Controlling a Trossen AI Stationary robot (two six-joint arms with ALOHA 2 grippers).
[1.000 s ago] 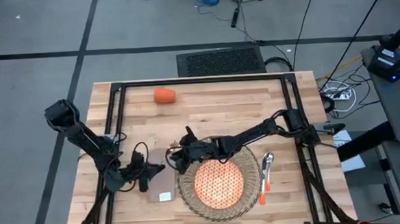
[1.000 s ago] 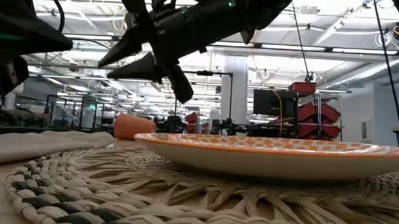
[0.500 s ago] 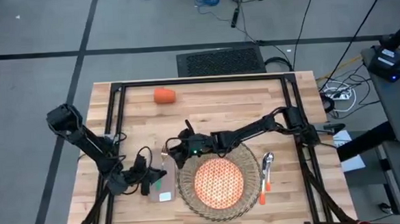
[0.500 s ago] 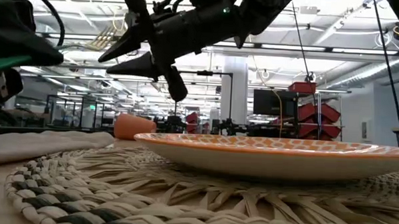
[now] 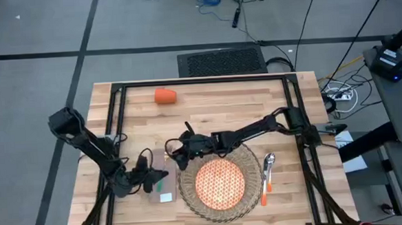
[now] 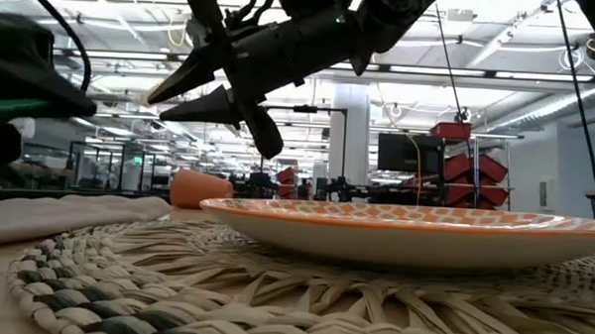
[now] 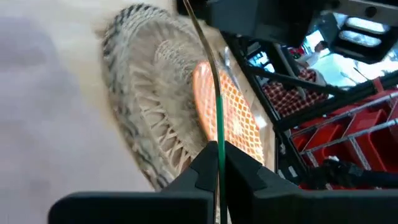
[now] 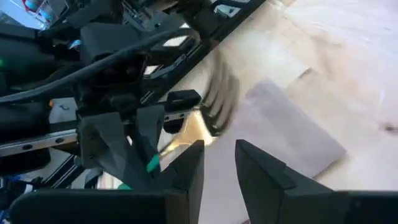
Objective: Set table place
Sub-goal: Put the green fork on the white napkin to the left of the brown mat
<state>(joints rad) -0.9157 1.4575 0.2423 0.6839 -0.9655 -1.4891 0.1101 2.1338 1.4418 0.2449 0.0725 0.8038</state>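
Note:
The round woven placemat (image 5: 218, 184) lies near the table's (image 5: 207, 105) front edge with the orange-patterned plate (image 5: 220, 182) on it. Left of it lies the beige napkin (image 5: 165, 190). My left gripper (image 5: 153, 180) hovers over the napkin, shut on a green-handled fork (image 8: 214, 106). My right gripper (image 5: 176, 150) hangs open just beyond the napkin's far end, facing the fork, with nothing between its fingers. The orange cup (image 5: 164, 96) lies on its side at the far left. A spoon (image 5: 268, 163) and an orange-handled piece (image 5: 263, 188) lie right of the placemat. My left gripper pinches the fork's green handle (image 7: 219, 134) between its two fingers, the flat handle standing on edge between them. The fork runs on forward past the fingertips along their line, its tines (image 8: 217, 102) toward my right gripper. It is held above the napkin.
Black frame bars (image 5: 118, 117) run along the table's left, far and right sides. Bare wood shows between the cup and the placemat. The low view looks across the placemat (image 6: 224, 283) and plate rim (image 6: 405, 225).
My left gripper has shifted a little toward the table's near edge, still shut on the fork. My right gripper has drawn slightly toward the far edge and stays open.

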